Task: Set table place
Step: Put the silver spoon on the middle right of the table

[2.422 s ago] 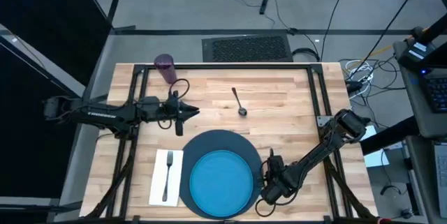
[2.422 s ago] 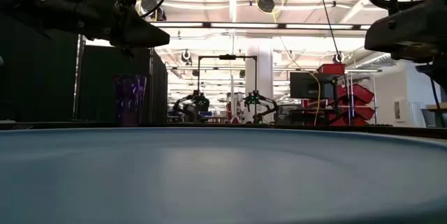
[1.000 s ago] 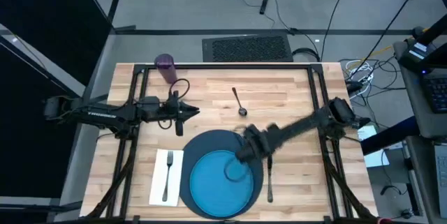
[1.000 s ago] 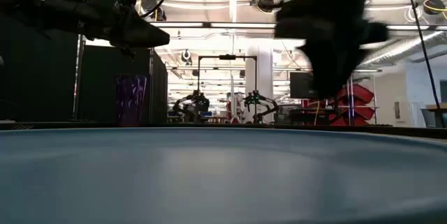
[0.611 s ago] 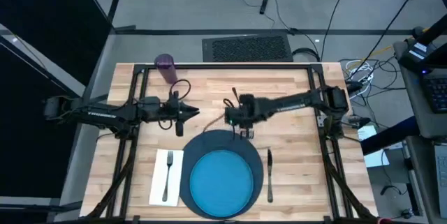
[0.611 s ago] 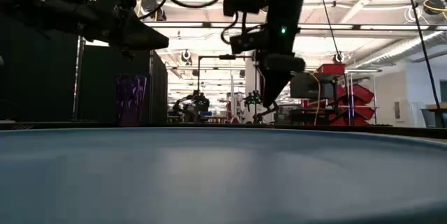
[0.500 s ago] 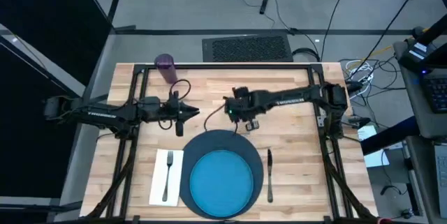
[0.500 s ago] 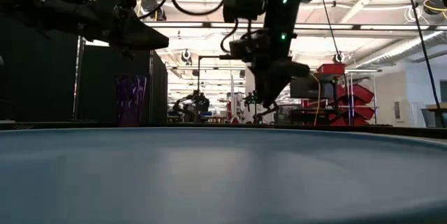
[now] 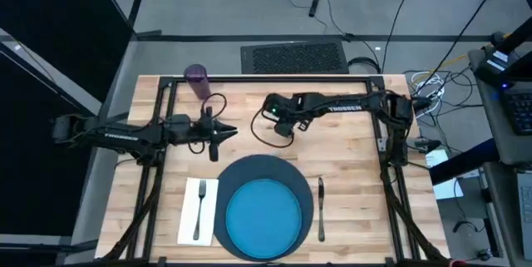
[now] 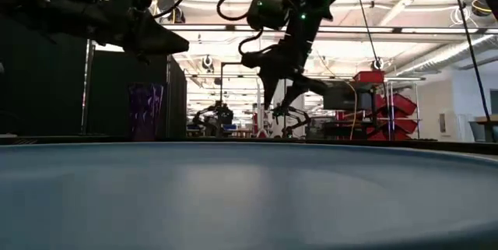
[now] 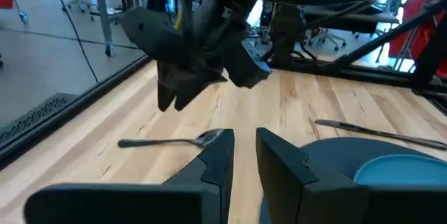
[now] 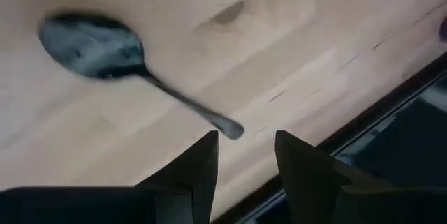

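right gripper (image 9: 281, 126): hangs over the far middle of the table (image 9: 349, 146), directly above the spoon (image 12: 119, 60). Its fingers stand a narrow gap apart with nothing between them, and its wrist view shows the spoon's handle tip just ahead of that gap. I judge it is lining up on the handle because the spoon is the 1 utensil not yet beside the plate.

left gripper (image 9: 213, 138): waits over the left part of the table. Its 2 fingers are slightly parted and hold nothing. It looks parked clear of the mat so the other arm has room.

spoon: lies flat on bare wood beyond the mat, well apart from the place setting. In the left wrist view (image 11: 174, 140) its bowl points toward the mat.

mat (image 9: 249, 167): dark round, at the near middle, serving as the base everything else is arranged around.

plate (image 9: 264, 213): bright blue, sits on the mat.

napkin (image 9: 189, 217): white, just left of the mat, with the fork (image 9: 199, 207) lying along it.

knife (image 9: 321, 209): lies just right of the mat, leaving room for the spoon outside it.

cup (image 9: 196, 78): purple, upright at the far left corner, away from the setting and likely the last item to bring in.
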